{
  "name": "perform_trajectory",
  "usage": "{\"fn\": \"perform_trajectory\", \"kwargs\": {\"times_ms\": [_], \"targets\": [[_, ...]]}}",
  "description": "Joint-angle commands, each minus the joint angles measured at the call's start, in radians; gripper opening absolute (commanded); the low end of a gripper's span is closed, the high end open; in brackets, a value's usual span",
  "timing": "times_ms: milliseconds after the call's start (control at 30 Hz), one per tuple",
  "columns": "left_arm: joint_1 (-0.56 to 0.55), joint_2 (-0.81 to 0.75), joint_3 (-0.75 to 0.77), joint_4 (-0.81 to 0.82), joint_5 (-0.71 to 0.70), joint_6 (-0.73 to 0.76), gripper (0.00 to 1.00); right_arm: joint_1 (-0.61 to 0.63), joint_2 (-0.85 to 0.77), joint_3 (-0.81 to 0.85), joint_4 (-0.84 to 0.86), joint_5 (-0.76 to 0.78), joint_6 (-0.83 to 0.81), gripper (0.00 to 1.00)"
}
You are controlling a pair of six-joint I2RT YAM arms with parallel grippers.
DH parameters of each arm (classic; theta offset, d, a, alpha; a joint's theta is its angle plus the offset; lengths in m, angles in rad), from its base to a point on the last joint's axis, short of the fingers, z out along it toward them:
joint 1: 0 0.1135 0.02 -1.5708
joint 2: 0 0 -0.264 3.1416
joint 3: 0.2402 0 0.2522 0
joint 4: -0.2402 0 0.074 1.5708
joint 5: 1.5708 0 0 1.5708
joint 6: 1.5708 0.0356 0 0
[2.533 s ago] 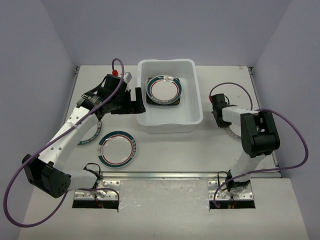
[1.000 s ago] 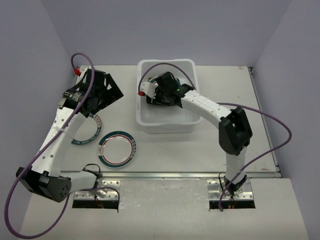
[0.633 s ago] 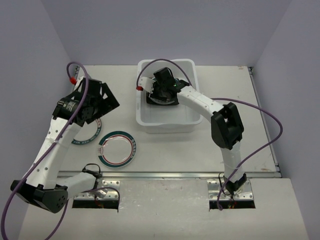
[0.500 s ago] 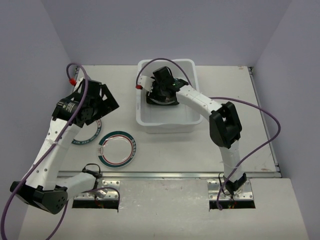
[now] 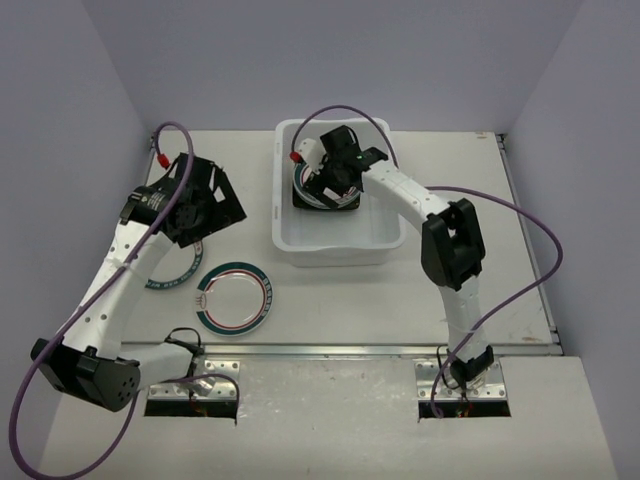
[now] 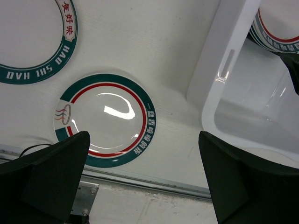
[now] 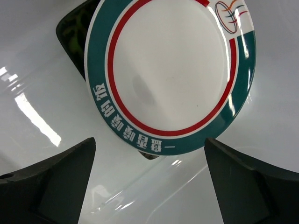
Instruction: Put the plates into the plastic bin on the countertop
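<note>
The white plastic bin [image 5: 340, 255] stands at the middle back of the countertop [image 5: 340, 305]. Inside it a round teal-and-red rimmed plate [image 7: 170, 70] lies on top of a black floral plate [image 7: 74, 28]. My right gripper [image 5: 325, 185] hovers open just above that stack, holding nothing [image 7: 149, 182]. Another round plate [image 5: 235, 298] lies on the countertop in front of the bin's left corner [image 6: 105, 120]. A further lettered plate [image 5: 172, 272] is partly hidden under my left arm [image 6: 32, 46]. My left gripper [image 5: 220, 205] is open and empty above the countertop, left of the bin [image 6: 145, 186].
The bin's rim [image 6: 224, 65] runs along the right of the left wrist view. A metal rail [image 5: 330, 350] crosses the near edge of the countertop. Purple cables loop from both arms, one arching over the bin's back rim.
My right gripper has opened and left the round plate on the stack in the bin, then shifted slightly right. The left arm has swung a little to the left.
</note>
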State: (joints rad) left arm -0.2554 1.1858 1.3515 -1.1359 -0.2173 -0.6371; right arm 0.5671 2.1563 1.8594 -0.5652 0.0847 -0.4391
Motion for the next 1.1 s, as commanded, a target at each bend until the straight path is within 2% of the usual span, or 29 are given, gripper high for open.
{"fn": "perform_trajectory", "kwargs": {"times_ms": [0, 133, 200, 300, 400, 500, 567, 633, 667, 700, 733, 967, 1067], "targets": [[0.005, 0.015, 0.111, 0.02, -0.009, 0.05, 1.0, 0.007, -0.216, 0.108, -0.007, -0.134, 0.237, 0.99], [0.005, 0.021, 0.203, -0.01, -0.122, 0.068, 1.0, 0.007, -0.411, 0.076, -0.016, -0.18, 0.598, 0.99], [0.005, 0.017, 0.241, -0.026, -0.179, 0.061, 1.0, 0.007, -0.526, -0.103, 0.038, -0.242, 0.827, 0.99], [0.005, 0.008, 0.322, -0.036, -0.203, 0.058, 1.0, 0.028, -0.799, -0.545, 0.28, -0.304, 1.153, 0.99], [0.005, -0.012, 0.369, -0.022, -0.199, 0.06, 1.0, 0.111, -0.984, -0.879, 0.525, -0.348, 1.315, 0.99], [0.005, -0.041, 0.358, 0.007, -0.2, 0.067, 1.0, 0.262, -1.077, -1.04, 0.607, -0.252, 1.373, 0.99], [0.005, -0.078, 0.323, 0.038, -0.207, 0.07, 1.0, 0.369, -1.078, -1.142, 0.667, -0.167, 1.462, 0.99], [0.005, -0.097, 0.295, 0.058, -0.211, 0.07, 1.0, 0.445, -1.053, -1.224, 0.786, -0.115, 1.53, 0.99], [0.005, -0.105, 0.276, 0.073, -0.205, 0.07, 1.0, 0.522, -1.014, -1.267, 0.87, -0.033, 1.585, 0.99], [0.005, -0.11, 0.268, 0.077, -0.195, 0.07, 1.0, 0.592, -0.984, -1.283, 0.976, 0.039, 1.562, 0.99], [0.005, -0.111, 0.267, 0.077, -0.185, 0.071, 1.0, 0.631, -0.941, -1.273, 1.003, 0.099, 1.566, 0.99], [0.005, -0.13, 0.259, 0.071, -0.112, 0.077, 1.0, 0.659, -0.613, -1.268, 1.15, 0.208, 1.85, 0.96], [0.005, -0.151, 0.252, 0.071, -0.068, 0.063, 1.0, 0.66, -0.488, -1.201, 1.107, 0.223, 1.904, 0.94]]}}
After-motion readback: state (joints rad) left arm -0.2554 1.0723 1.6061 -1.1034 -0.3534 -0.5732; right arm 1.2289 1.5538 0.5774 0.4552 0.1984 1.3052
